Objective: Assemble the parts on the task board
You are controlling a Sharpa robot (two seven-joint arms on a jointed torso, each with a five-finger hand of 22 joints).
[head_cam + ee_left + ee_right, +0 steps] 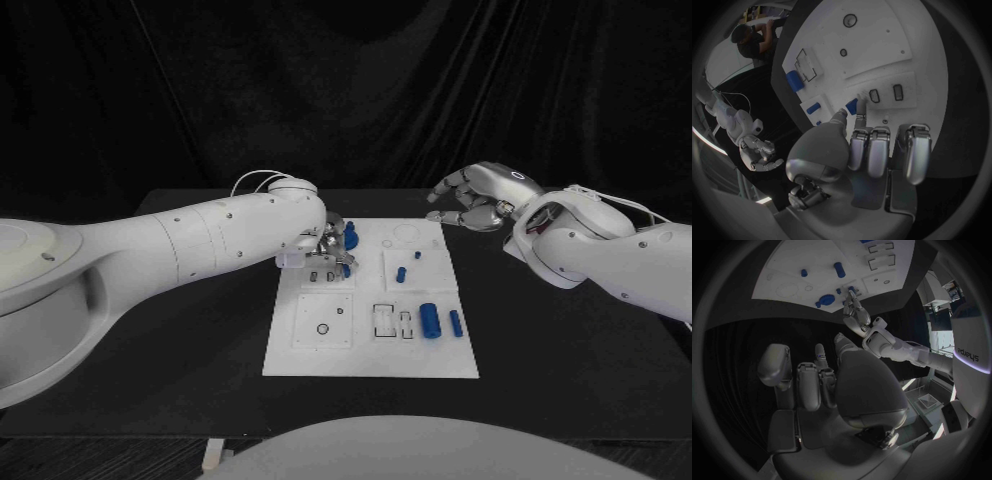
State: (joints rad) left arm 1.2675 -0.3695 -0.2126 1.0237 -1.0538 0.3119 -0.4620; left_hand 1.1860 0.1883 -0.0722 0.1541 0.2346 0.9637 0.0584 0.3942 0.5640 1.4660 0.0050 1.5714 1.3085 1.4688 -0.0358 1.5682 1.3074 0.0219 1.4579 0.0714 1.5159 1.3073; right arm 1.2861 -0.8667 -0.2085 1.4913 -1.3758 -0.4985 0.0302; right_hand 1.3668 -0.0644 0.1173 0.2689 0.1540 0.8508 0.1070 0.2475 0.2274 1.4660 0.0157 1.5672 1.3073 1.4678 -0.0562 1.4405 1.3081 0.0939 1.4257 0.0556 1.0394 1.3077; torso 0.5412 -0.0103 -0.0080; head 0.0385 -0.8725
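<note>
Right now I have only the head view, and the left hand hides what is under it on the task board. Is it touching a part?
Observer: Yes. The left wrist view shows the left hand with its thumb and a finger against a blue part on the task board. I can't confirm a firm grip.
Operator: Is anything in the right hand's palm?
Observer: No. The right wrist view shows the right hand empty, with its fingers apart.

- just a plain black table (577, 340), the matte top runs out past everything sitting in the middle
- black curtain (346, 80) hung behind the table, loose folds, covers the whole back
</note>
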